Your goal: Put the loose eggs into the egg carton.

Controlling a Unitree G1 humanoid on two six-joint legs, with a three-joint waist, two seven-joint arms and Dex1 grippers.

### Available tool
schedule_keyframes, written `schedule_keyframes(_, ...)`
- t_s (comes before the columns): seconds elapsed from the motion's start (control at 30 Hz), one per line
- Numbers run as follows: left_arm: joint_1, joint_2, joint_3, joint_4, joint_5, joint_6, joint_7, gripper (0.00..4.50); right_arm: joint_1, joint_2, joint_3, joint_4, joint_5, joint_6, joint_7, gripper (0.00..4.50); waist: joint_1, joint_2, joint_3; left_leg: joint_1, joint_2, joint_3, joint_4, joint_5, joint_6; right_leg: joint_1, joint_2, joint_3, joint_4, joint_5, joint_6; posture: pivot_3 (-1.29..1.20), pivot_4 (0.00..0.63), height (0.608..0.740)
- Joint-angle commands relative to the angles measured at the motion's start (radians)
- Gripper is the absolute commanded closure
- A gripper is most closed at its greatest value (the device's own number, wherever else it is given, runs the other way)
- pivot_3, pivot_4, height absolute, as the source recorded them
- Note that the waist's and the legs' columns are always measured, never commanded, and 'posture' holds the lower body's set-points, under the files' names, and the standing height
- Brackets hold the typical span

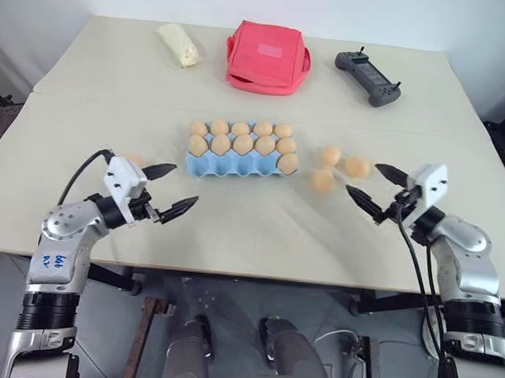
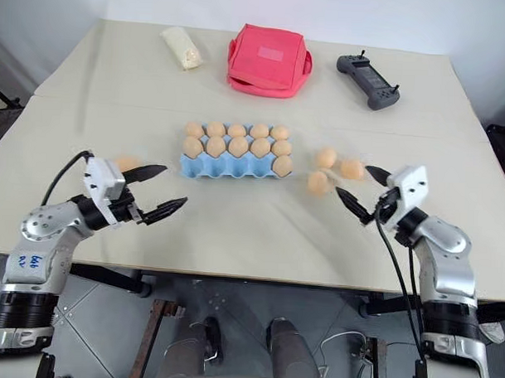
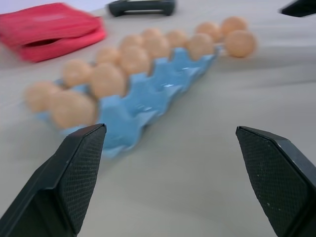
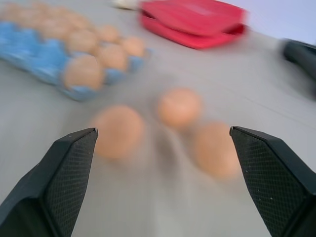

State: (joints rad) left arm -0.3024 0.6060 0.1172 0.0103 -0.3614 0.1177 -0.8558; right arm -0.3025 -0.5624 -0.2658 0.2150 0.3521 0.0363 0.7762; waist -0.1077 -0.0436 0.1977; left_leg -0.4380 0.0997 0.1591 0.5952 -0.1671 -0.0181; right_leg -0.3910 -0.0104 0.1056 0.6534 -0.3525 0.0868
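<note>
The egg carton (image 1: pixel 239 158) sits mid-tabletop (image 1: pixel 234 230), with its 2 far rows full and 1 egg in the near row at its right end. 3 loose eggs (image 1: pixel 336 167) lie just right of it, and another egg (image 2: pixel 127 163) rests by the left end effector (image 1: pixel 168 188). Both it and the right end effector (image 1: pixel 374 187) hover wide open and empty. The step in hand looks like the approach: next, the right one should close gently around the nearest egg.
</note>
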Motion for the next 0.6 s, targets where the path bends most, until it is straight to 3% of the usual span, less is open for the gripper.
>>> schedule_keyframes(0.03,-0.025,-0.028,-0.057,-0.011,0.025,-0.038,-0.026,0.01,0.013,-0.004,-0.047,-0.015,0.001,0.001,-0.065,0.00,-0.005,0.000,0.000,0.000,0.000,0.000,0.001,0.000,0.000,0.000,0.000,0.000,0.000,0.000,0.000,0.00,0.150,0.740)
schedule_keyframes(0.27,-0.061,-0.040,-0.064,0.020,0.011,-0.021,-0.046,0.01,-0.148,-0.001,0.053,0.123,-0.060,0.057,-0.072,0.00,-0.038,0.000,0.000,0.002,0.000,0.001,0.001,0.002,0.002,0.000,0.001,0.003,0.003,0.002,0.003,0.00,0.150,0.740)
schedule_keyframes(0.6,-0.026,-0.037,-0.031,-0.012,-0.002,-0.017,-0.030,0.01,-0.576,0.060,0.157,0.690,-0.200,0.000,-0.111,0.00,-0.043,0.000,0.000,0.001,0.000,0.000,0.000,0.006,0.005,-0.001,0.001,0.001,0.003,0.001,0.003,0.00,0.150,0.740)
